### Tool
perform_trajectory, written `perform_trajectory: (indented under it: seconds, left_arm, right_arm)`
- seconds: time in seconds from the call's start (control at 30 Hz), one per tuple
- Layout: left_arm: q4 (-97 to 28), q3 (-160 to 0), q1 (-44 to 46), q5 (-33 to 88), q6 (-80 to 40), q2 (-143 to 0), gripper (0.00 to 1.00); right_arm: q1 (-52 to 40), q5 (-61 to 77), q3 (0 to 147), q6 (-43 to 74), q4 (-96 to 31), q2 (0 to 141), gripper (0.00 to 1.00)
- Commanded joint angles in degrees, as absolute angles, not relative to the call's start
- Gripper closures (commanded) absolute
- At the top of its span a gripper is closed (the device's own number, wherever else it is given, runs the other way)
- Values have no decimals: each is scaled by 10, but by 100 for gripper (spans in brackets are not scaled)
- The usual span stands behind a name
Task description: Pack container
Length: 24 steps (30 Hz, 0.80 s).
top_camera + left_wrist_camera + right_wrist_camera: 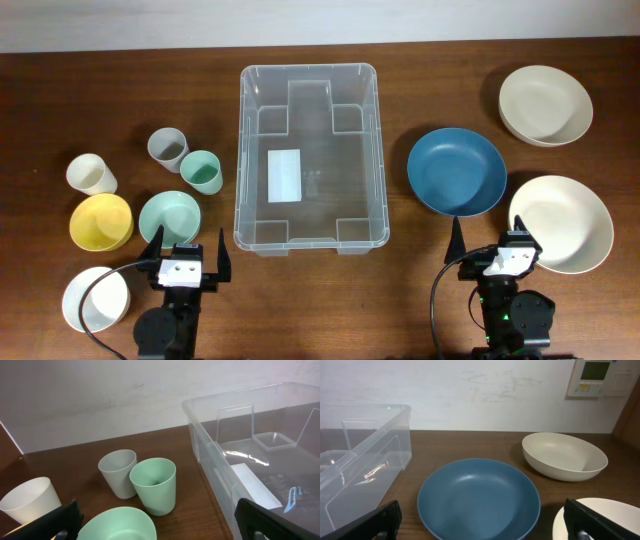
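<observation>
The large clear container [243, 150] stands empty in the middle of the table, a white label on its base; it also shows in the left wrist view [210, 445] and the right wrist view [385, 435]. My left gripper [186, 258] is open and empty near the front edge, just in front of a green bowl [168, 214]. My right gripper [497, 252] is open and empty in front of a blue plate [456, 171], which is in the middle of the right wrist view [478, 498].
On the left are a grey cup [168, 149], a green cup [201, 171], a cream cup [91, 175], a yellow bowl [101, 221] and a white bowl [96, 298]. On the right are a cream bowl [545, 104] and a white plate [562, 223].
</observation>
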<state>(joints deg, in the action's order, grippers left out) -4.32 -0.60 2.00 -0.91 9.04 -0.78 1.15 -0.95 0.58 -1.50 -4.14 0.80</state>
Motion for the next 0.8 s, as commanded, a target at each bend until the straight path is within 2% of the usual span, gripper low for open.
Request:
perform_trajectory:
  seconds: [0.0, 0.33, 0.63, 0.77]
  left_arm:
    - [-47, -5, 17, -12, 98, -3, 1]
    - [-46, -5, 17, -12, 98, -3, 1]
    - [-46, -5, 17, -12, 97, -3, 1]
    - [-36, -10, 17, -15, 3, -3, 1]
  right_arm:
    - [16, -6, 3, -13, -43, 4, 1]
    - [16, 3, 3, -9, -43, 4, 1]
    - [16, 6, 5, 47, -47, 4, 1]
    - [16, 7, 28, 79, -88, 8, 1]
